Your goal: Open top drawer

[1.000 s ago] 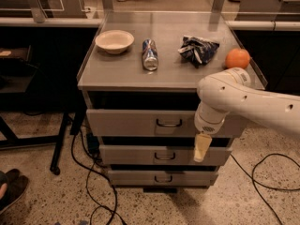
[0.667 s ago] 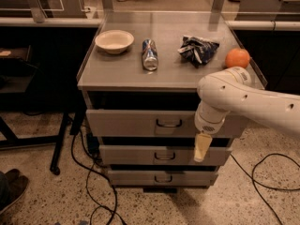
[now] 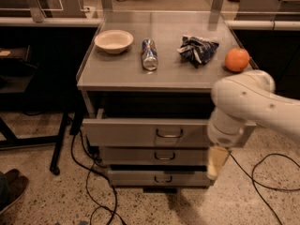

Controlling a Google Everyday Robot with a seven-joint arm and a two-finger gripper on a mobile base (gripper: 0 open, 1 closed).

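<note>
The top drawer (image 3: 131,131) is the widest grey front of three under the grey cart top. It stands pulled out a little, with a dark gap above it, and its inside is hidden. Its small dark wire handle (image 3: 168,134) is at the centre. My gripper (image 3: 216,162) hangs from the white arm (image 3: 243,102) at the right. It is pale yellow, points down, and sits in front of the drawer fronts to the right of the handles, below the top drawer's right end. It is apart from the top handle.
On the cart top (image 3: 112,76) are a white bowl (image 3: 114,41), a lying can (image 3: 149,54), a crumpled dark bag (image 3: 198,49) and an orange (image 3: 236,60). Two narrower drawers (image 3: 164,155) sit below. Cables (image 3: 93,186) run on the floor. A shoe (image 3: 10,184) is at the lower left.
The top drawer front has come out toward me a little. My arm and gripper have moved right and down. The shoe at the lower left has shifted.
</note>
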